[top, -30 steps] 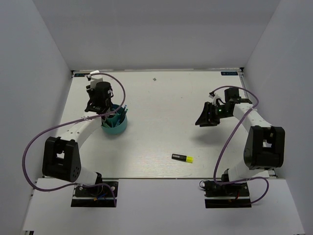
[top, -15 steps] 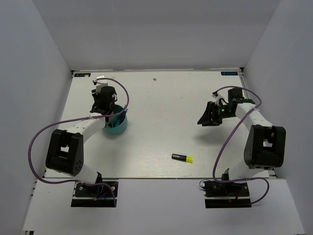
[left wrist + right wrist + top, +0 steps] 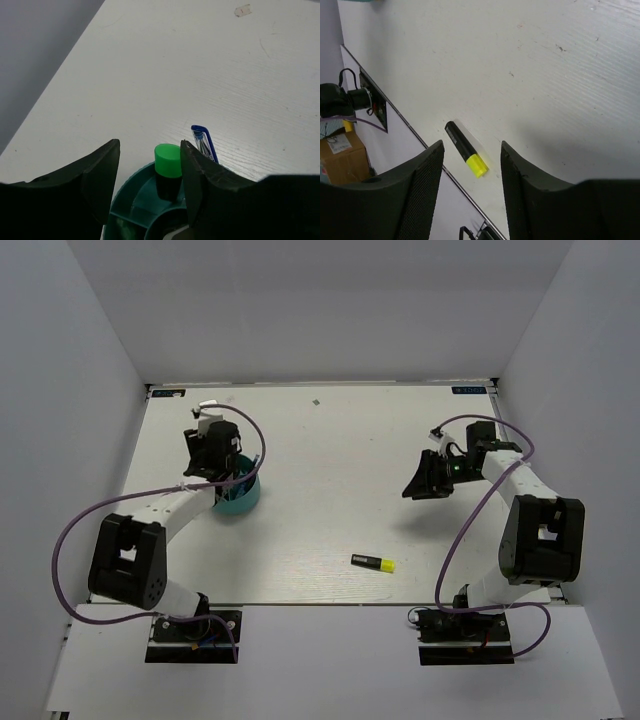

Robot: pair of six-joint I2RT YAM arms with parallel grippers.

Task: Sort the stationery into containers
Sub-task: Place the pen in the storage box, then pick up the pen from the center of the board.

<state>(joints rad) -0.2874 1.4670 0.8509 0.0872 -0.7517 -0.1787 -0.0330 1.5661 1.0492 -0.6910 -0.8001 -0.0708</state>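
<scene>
The round teal organiser [image 3: 240,501] stands at the left of the table; in the left wrist view its rim [image 3: 131,185] shows between my fingers. A green-black highlighter [image 3: 167,167] stands upright in it, with a slim blue pen [image 3: 204,142] behind. My left gripper [image 3: 212,466] hangs open just above the organiser, holding nothing. The yellow-black highlighter [image 3: 373,562] lies flat near the table's front edge; it also shows in the right wrist view [image 3: 465,148]. My right gripper [image 3: 420,483] is open and empty, raised above the table to the right of centre.
A small dark scrap [image 3: 316,400] lies near the table's far edge, seen as a small tag [image 3: 243,10] in the left wrist view. White walls close the table on three sides. The table's front edge [image 3: 405,125] runs close to the yellow-black highlighter.
My left gripper has shifted slightly right and nearer over the organiser. My right gripper has turned a little and barely moved. The yellow-black highlighter has not moved.
</scene>
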